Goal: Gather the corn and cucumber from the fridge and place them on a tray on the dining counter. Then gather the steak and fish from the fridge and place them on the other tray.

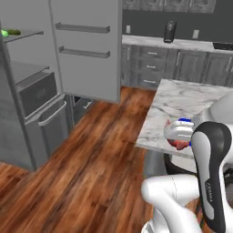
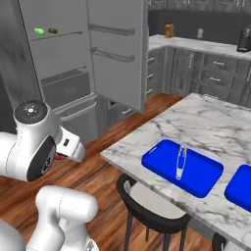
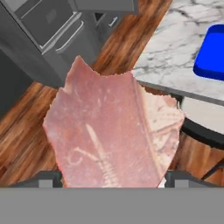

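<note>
Gripping steak [image 3: 111, 131] | stool [image 2: 147, 208] below | tray [image 2: 182, 167] holds tongs [image 2: 181, 161]

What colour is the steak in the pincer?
Pink-red with paler marbling, the steak shows best in the hand view.

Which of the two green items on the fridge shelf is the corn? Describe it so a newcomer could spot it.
Start at the open grey fridge and find its upper shelf. Two small green things lie there side by side; the corn is the bright light-green one, nearer the fridge's outer side, and the cucumber beside it is darker olive.
</note>
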Robot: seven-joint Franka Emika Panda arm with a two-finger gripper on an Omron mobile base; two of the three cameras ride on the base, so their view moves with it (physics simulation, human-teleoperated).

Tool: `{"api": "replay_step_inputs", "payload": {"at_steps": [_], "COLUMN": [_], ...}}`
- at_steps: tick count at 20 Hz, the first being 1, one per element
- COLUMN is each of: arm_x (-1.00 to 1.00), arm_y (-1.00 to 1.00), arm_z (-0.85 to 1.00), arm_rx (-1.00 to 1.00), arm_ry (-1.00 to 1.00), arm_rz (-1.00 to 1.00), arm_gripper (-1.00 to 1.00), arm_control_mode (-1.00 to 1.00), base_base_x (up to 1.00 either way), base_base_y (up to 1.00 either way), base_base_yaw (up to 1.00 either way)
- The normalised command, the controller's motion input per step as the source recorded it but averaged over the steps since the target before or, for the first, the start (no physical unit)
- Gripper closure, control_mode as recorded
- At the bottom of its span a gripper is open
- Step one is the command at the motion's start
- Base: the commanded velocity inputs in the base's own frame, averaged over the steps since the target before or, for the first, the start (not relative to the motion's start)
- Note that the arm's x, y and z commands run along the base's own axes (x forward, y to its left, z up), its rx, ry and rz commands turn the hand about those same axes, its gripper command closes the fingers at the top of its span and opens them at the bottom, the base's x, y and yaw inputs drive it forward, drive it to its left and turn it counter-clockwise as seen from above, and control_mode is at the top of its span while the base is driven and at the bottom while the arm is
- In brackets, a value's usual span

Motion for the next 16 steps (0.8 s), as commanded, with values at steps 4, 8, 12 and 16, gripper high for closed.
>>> {"api": "replay_step_inputs", "payload": {"at_steps": [4,8,12,16], "arm_x": [0.00,0.00,0.00,0.00], "arm_y": [0.00,0.00,0.00,0.00], "arm_z": [0.00,0.00,0.00,0.00], "arm_rx": [0.00,0.00,0.00,0.00], "arm_ry": [0.00,0.00,0.00,0.00], "arm_rz": [0.00,0.00,0.00,0.00], "arm_gripper": [1.00,1.00,1.00,1.00], "arm_control_mode": [1.00,1.00,1.00,1.00], "base_base_x": [-0.47,-0.33,-0.05,0.06], "base_base_y": [-0.72,-0.72,-0.65,-0.49], "base_base_yaw": [-0.27,-0.31,-0.31,-0.30]}}
